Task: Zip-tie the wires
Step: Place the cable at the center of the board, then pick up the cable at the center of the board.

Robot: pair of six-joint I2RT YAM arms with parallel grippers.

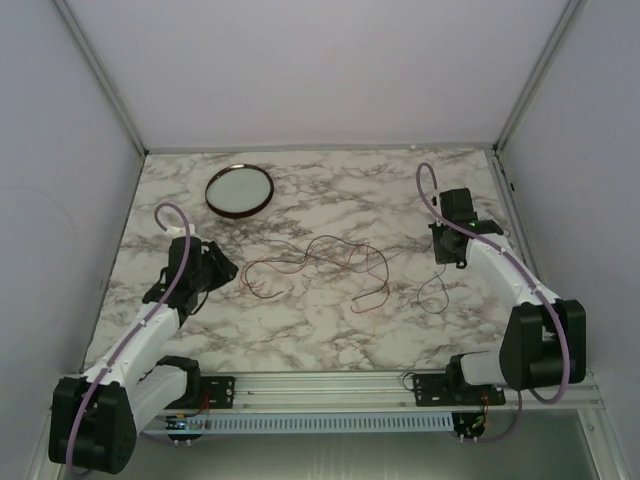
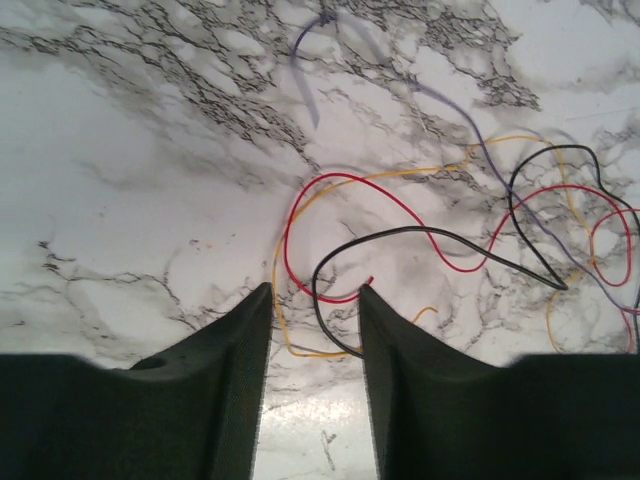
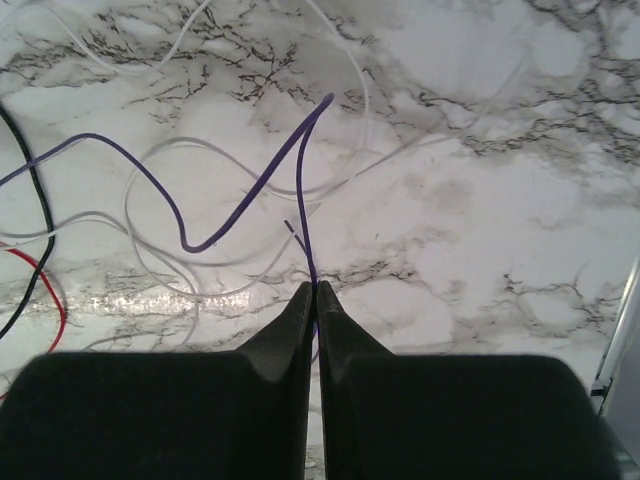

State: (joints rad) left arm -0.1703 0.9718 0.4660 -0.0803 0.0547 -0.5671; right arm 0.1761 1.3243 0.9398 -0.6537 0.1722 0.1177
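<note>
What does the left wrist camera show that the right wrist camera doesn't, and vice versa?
Only left wrist: a yellow wire and the open left pincer. Only right wrist: white wires and the right pincer shut on a purple wire. Both: a red wire, a black wire, the marble table.

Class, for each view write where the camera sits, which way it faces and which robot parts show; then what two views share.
Top external: above and behind the bases, looking down at the table, the wires, the left arm and right arm.
Left wrist: on the left arm, looking down past the open left gripper.
Right wrist: on the right arm, looking down past the shut right gripper.
Shared: both wrist views show the wires on the table.
</note>
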